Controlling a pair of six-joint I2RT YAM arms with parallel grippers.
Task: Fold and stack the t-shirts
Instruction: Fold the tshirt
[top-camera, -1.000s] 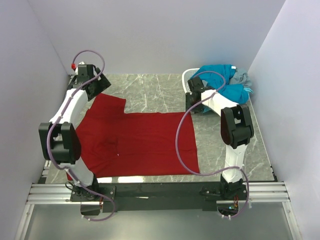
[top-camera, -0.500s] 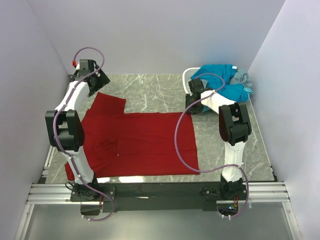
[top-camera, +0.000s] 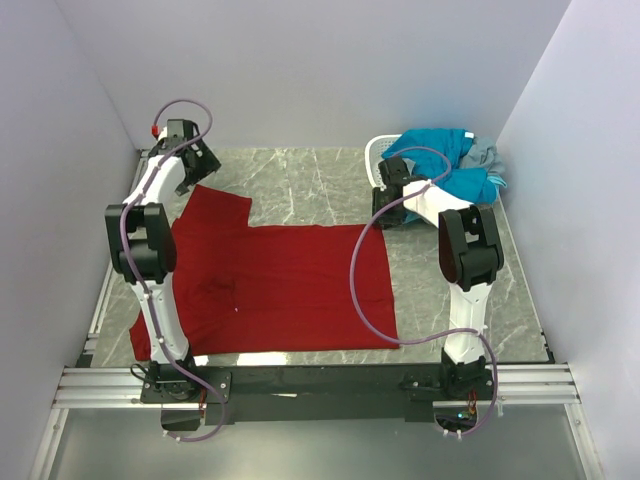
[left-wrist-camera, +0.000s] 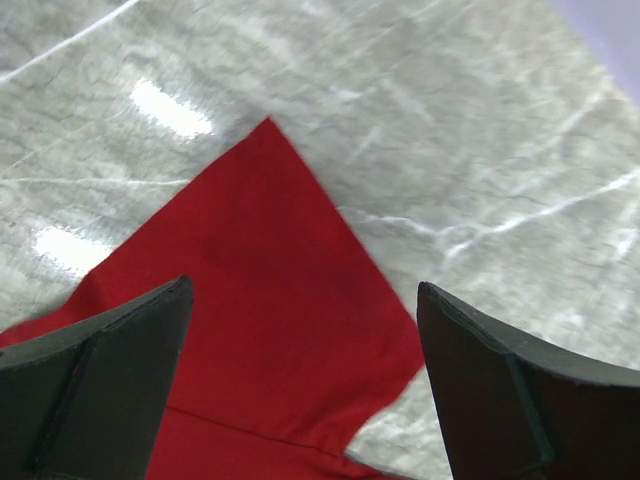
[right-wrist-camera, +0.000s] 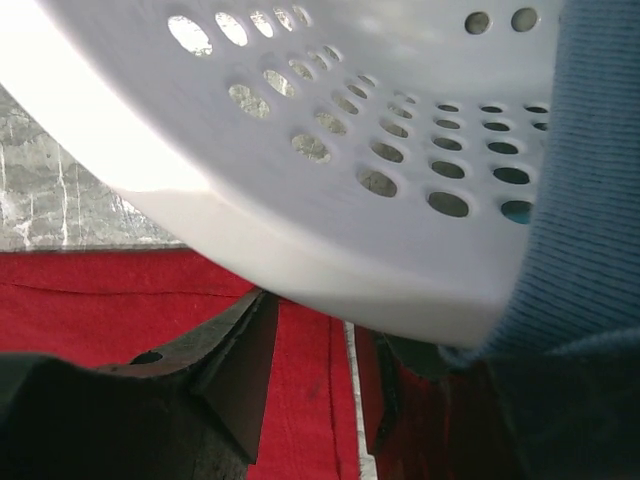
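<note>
Closest to me, along the near edge of the bench (top-camera: 300, 175), lies the dark red t-shirt (top-camera: 280, 285). It is spread flat on the grey marbled top, with its long side just inside that edge. Its collar end points to the left edge and its straight hem lies toward the right, short of the right edge. One sleeve reaches toward the near left corner, under my left arm, and the other fans out toward the far left corner. My left gripper (top-camera: 190, 165) hangs over that far sleeve, close to the far left corner. In the wrist view the two fingers are spread wide and hold nothing. The pointed corner of the sleeve and bare marble show between them, and I cannot tell how close the tips are to the cloth. Across the bench, my right gripper (top-camera: 390, 205) sits past the far corner of the red hem, toward the far right corner. It is right up against the white perforated basket (top-camera: 378, 152), whose wall fills most of its wrist view. Those fingers are only a narrow way apart, with nothing caught between them, and through the gap I see red cloth and a strip of marble below. Farthest off, in the far right corner, the teal-blue t-shirt (top-camera: 440, 150) is heaped in the basket. It spills over the rim, and a grey t-shirt (top-camera: 487, 152) is bunched beside it toward the right edge.
</note>
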